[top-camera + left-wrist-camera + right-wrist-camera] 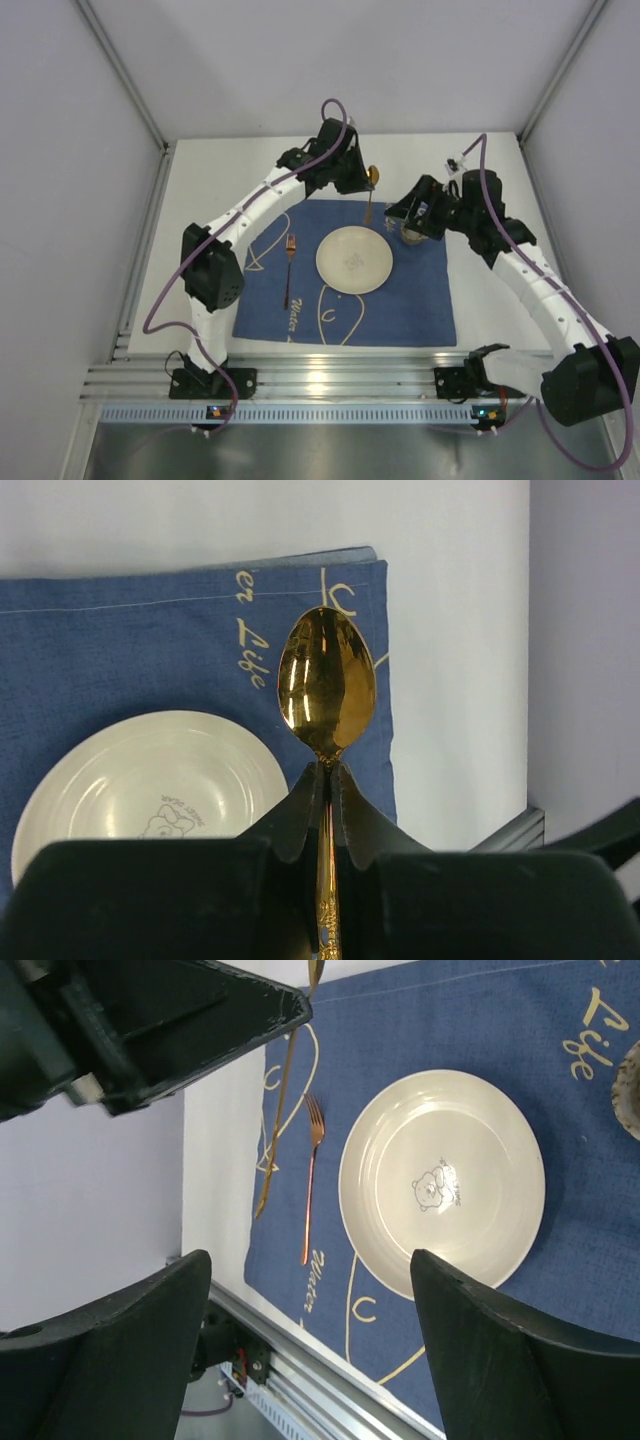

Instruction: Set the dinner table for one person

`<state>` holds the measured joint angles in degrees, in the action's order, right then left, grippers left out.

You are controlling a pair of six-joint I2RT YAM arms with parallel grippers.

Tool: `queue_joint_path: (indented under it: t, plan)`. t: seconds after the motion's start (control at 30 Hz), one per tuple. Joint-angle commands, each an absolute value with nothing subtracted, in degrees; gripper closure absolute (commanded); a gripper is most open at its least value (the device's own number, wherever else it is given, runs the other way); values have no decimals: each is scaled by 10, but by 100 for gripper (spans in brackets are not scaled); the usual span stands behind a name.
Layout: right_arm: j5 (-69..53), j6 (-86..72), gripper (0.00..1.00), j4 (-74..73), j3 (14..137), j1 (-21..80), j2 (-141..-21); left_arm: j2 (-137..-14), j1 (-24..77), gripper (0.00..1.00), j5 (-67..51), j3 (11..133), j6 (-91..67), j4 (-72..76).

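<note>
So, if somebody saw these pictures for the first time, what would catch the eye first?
The golden spoon stands out most, pinched by its neck in the left gripper at the far edge of the blue placemat. Next comes the cream plate in the middle of the placemat, with a copper fork lying to its left in the top view. The right gripper hangs open above them, holding nothing.

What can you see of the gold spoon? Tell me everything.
The spoon is shiny gold-coloured metal: an oval, mirror-like bowl and a slim handle with embossed ornament. The left gripper is shut on the handle just behind the bowl, which juts out beyond it. It is over the far edge of the blue placemat, beyond the plate; whether it touches the cloth is unclear.
</note>
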<state>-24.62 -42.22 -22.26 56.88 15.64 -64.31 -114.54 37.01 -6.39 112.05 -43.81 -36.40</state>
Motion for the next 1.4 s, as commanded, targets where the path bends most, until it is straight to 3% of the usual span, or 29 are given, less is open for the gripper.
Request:
queue_joint_path:
  t: [0.0, 0.3, 0.7, 1.07, 1.37]
  plan:
    - [-261, -444, 21, -149, 566, 163, -672, -1121, 381, 100, -76, 1157, -438, -361]
    - [-243, -454, 33, -116, 613, 202, -758, -1100, 386, 100, -69, 1127, -424, -354]
    - [-222, -454, 42, -117, 654, 237, -800, -1107, 386, 100, -60, 1131, -399, -359]
    - [-170, -395, 34, -223, 641, 226, -725, -1120, 379, 100, -49, 1143, -380, -373]
    - [-205, -455, 35, -156, 671, 254, -797, -1136, 379, 100, -58, 1160, -376, -374]
